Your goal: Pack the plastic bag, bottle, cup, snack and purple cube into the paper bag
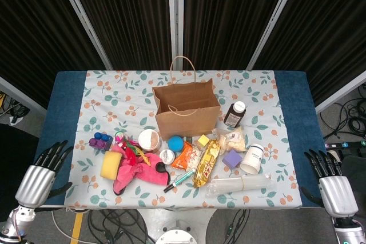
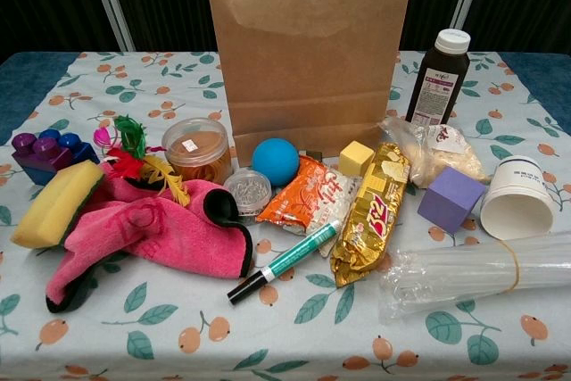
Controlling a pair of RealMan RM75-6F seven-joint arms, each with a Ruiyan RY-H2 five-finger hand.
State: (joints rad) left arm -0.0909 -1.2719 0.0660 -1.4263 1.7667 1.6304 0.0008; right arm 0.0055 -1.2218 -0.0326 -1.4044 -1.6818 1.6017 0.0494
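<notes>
The brown paper bag stands upright and open at the table's middle. A dark bottle with a white cap stands to its right. In front lie a gold snack pack, an orange snack pack, a purple cube, a white cup on its side, a clear plastic bag with pale contents and a clear rolled sleeve. My left hand and right hand hover open off the table's near corners.
A pink cloth, yellow sponge, purple-blue toy bricks, feathers, a lidded tub, blue ball, yellow block, small round tin and a green marker crowd the left and middle.
</notes>
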